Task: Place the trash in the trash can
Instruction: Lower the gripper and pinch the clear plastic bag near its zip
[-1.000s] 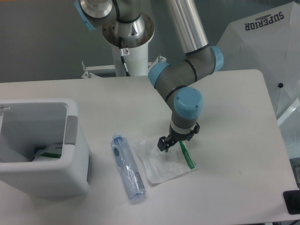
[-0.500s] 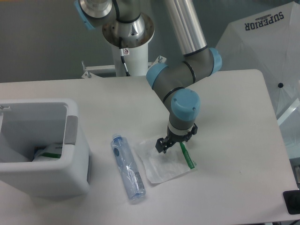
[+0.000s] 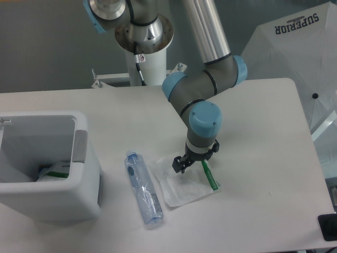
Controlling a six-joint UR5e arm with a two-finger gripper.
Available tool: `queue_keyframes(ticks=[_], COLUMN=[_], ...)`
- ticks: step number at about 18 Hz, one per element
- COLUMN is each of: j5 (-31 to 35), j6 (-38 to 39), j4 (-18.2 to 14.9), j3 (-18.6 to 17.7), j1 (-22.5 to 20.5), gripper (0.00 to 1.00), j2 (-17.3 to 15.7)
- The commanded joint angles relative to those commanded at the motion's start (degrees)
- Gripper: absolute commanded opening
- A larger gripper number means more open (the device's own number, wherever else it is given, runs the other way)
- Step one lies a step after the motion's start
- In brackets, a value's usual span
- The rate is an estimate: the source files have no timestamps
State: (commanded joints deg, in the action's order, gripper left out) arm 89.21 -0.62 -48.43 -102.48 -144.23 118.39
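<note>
The trash lies on the white table: a flat crinkled white wrapper (image 3: 181, 185) with a green edge strip (image 3: 209, 175), and a slim clear bluish bottle (image 3: 142, 188) on its side just left of it. My gripper (image 3: 181, 164) points straight down over the wrapper's upper part, very low, with its black fingers apart and nothing between them. The trash can (image 3: 79, 174), a boxy white bin with a grey side panel, stands at the left edge. A white and green item (image 3: 55, 172) lies inside it.
The arm's base column (image 3: 147, 58) rises at the back centre. A white umbrella-like cover (image 3: 300, 47) printed SUPERIOR stands beyond the right table edge. A dark object (image 3: 329, 227) sits at the lower right corner.
The gripper and wrist have shifted slightly left over the wrapper. The wrapper, the bottle and the bin have not moved.
</note>
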Motion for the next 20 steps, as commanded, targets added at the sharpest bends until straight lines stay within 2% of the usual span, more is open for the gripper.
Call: queue_keyframes(ticks=[16,20], j5=[0.2,0.3], j6=[-0.2,-0.1], j4=[0.7,1.4], j3=[0.1,0.0], j1=[0.0,0.1], gripper=[1.0,0.96], j2=[0.4,0.5])
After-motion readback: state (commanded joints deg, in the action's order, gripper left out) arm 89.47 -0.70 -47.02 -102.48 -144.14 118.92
